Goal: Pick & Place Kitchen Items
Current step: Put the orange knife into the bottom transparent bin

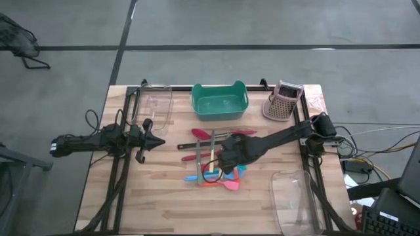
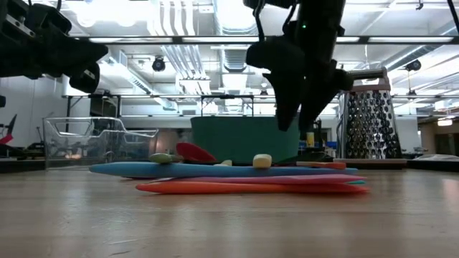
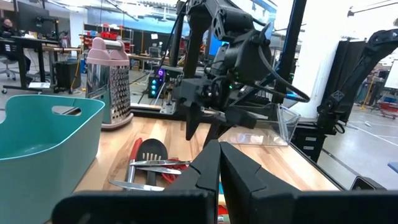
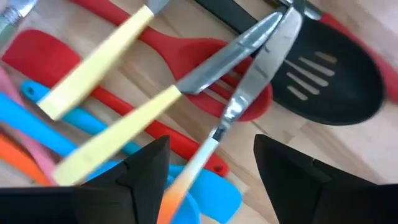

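Left gripper (image 1: 152, 140) just hangs over the left side of the table, fingers pinched together, holding nothing, well apart from the pile. The kitchen items (image 1: 213, 160) lie heaped mid-table, nearer than the teal tub (image 1: 220, 100), most long axes running roughly left-right. Right gripper (image 4: 211, 158) hovers right above the heap, so it's the nearer arm by far. Its fingers are part open and empty, straddling a pale-handled metal piece (image 4: 239, 102) directly below.
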You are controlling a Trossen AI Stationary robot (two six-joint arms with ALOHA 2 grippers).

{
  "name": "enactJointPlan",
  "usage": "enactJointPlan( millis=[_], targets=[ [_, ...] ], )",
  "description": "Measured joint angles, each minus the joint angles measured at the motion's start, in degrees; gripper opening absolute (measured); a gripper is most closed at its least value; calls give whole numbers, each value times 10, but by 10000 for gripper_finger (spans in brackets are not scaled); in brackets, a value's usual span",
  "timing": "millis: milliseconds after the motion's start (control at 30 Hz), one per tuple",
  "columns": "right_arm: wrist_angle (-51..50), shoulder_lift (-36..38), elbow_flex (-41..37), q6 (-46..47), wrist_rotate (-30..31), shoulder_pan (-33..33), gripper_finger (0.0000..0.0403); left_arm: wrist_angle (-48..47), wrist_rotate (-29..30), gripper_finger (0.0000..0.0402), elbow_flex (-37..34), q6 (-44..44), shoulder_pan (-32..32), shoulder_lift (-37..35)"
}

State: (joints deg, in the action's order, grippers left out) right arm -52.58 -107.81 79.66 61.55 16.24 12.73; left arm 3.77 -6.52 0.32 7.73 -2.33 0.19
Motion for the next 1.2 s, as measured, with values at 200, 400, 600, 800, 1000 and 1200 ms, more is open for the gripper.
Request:
enactJointPlan(
  millis=[200,400,600,800,1000,1200],
  targets=[
    [24,-3,-39,22,-4,0,214,-1,0,14,0,0,0,0],
    [73,-4,-66,27,-17,0,206,0,0,14,0,0,0,0],
    [120,-4,-100,45,-17,0,209,1,0,14,0,0,0,0],
    [130,-4,-117,56,-17,0,206,1,0,14,0,0,0,0],
    [162,-4,-130,55,-17,0,178,1,0,14,0,0,0,0],
    [165,-4,-132,50,-17,0,141,1,0,14,0,0,0,0]
  ],
)
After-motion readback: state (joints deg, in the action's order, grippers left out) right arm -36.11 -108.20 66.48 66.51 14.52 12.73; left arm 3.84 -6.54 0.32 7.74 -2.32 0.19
